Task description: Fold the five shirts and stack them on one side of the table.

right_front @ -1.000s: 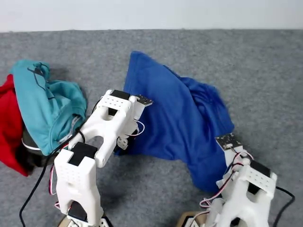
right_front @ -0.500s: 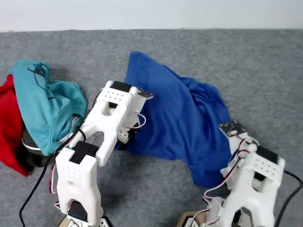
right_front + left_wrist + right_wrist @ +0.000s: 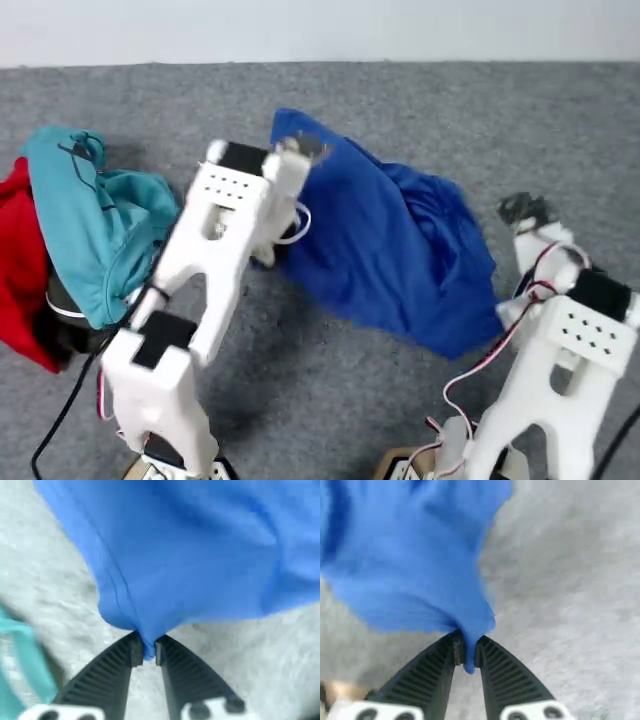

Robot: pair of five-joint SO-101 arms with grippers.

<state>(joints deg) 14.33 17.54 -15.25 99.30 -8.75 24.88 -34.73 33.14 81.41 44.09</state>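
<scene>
Starting at the far left edge of the grey surface [image 3: 330, 400]: a red shirt [image 3: 18, 270], crumpled, partly buried under a teal shirt [image 3: 90, 220] heaped over it. Tucked beneath the teal heap, something dark [image 3: 62, 318], too hidden to name. Just beside this pile, toward the middle, the white left arm [image 3: 205, 260], stretched away from its base at the near edge, a black cable [image 3: 60, 420] trailing by that base, the wrist end over the left edge of the blue shirt [image 3: 390, 240].

From the left wrist: left gripper [image 3: 147, 647] closed down to the thickness of cloth, black ribbed fingers [image 3: 115, 665] pinching a bunched hem of the blue shirt, grey surface on either side and a sliver of teal at the edge.

Across the middle of the surface, the blue shirt spread loosely between the two arms, rumpled, well apart from the pile at the left, casting a shadow along its near edge.

Farther right, the white right arm [image 3: 565, 340], rising from the near edge beside the shirt's right corner.

From the right wrist: right gripper [image 3: 468, 650] likewise clamped tight on a gathered fold of the blue shirt, with bare grey surface beyond the cloth.
</scene>
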